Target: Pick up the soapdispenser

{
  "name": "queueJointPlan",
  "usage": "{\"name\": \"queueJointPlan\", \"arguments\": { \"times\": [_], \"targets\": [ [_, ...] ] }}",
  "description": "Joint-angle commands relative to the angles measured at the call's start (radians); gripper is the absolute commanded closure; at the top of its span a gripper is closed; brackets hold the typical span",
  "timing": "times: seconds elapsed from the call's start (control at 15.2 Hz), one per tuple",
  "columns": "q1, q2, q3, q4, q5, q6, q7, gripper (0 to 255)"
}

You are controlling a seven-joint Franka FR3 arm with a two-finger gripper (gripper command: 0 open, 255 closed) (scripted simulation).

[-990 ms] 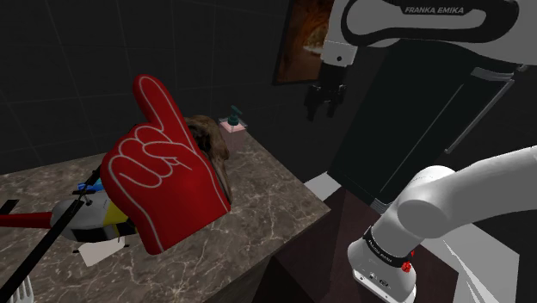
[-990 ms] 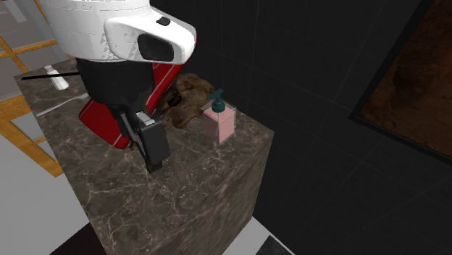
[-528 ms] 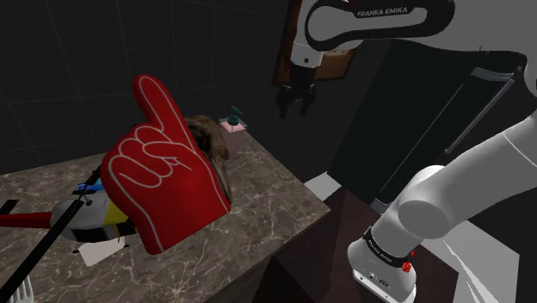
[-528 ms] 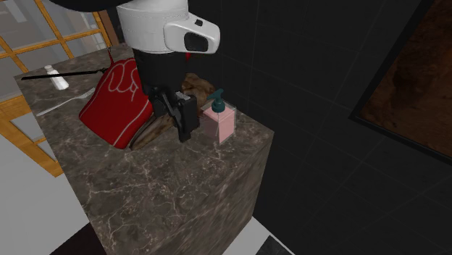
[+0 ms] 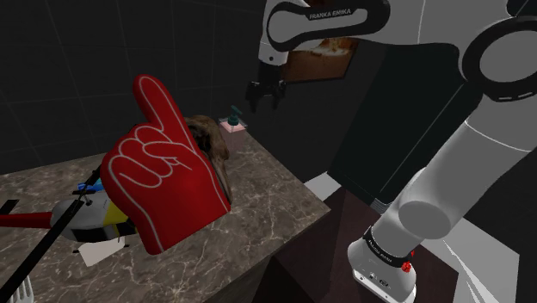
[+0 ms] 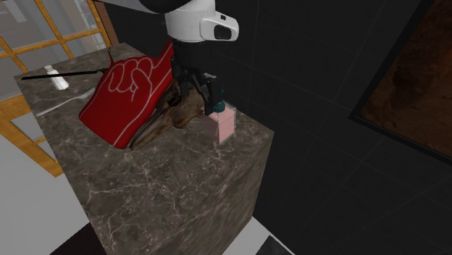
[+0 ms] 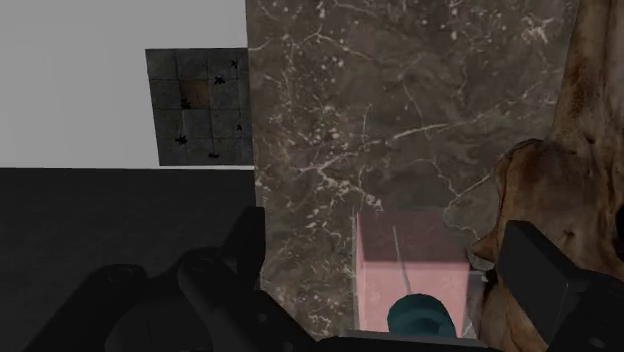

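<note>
The soap dispenser [image 5: 233, 121] is a pale pink square bottle with a teal pump, standing at the far corner of the marble counter [image 5: 262, 198]. In the second exterior view the dispenser [image 6: 223, 124] sits right beside a brown lump [image 6: 174, 112]. My black gripper [image 5: 264, 96] hangs just above and slightly to the shoulder view's right of it. In the second exterior view the gripper [image 6: 208, 93] covers the pump. Looking down the hand, the gripper [image 7: 395, 262] is open; the dispenser [image 7: 412, 265] lies between the spread fingers, untouched.
A big red foam hand [image 5: 160, 170] leans against the brown lump [image 5: 209, 136] mid-counter. A toy helicopter [image 5: 79, 215] lies at the shoulder view's left. A framed picture [image 5: 323, 57] hangs on the dark wall behind. The counter edge [image 7: 252, 120] runs close beside the dispenser.
The arm has swung toward the shoulder view's left, carrying the gripper from beyond the counter's edge to just above the dispenser. The fingers have stayed apart.
</note>
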Motion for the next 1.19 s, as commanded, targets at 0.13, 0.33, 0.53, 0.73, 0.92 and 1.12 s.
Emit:
{"name": "queueJointPlan", "arguments": {
  "times": [0.13, 0.33, 0.53, 0.73, 0.92, 1.12],
  "targets": [
    [0.013, 0.151, 0.010, 0.145, -0.025, 0.022, 0.022, 0],
    [0.028, 0.267, 0.015, 0.277, -0.045, 0.017, 0.039, 0],
    [0.036, 0.324, 0.016, 0.334, -0.055, 0.023, 0.046, 0],
    [0.036, 0.332, 0.015, 0.304, -0.056, 0.061, 0.047, 0],
    [0.036, 0.344, 0.015, 0.273, -0.058, 0.104, 0.048, 0],
    [0.035, 0.342, 0.015, 0.270, -0.058, 0.105, 0.047, 255]
  ]
}}
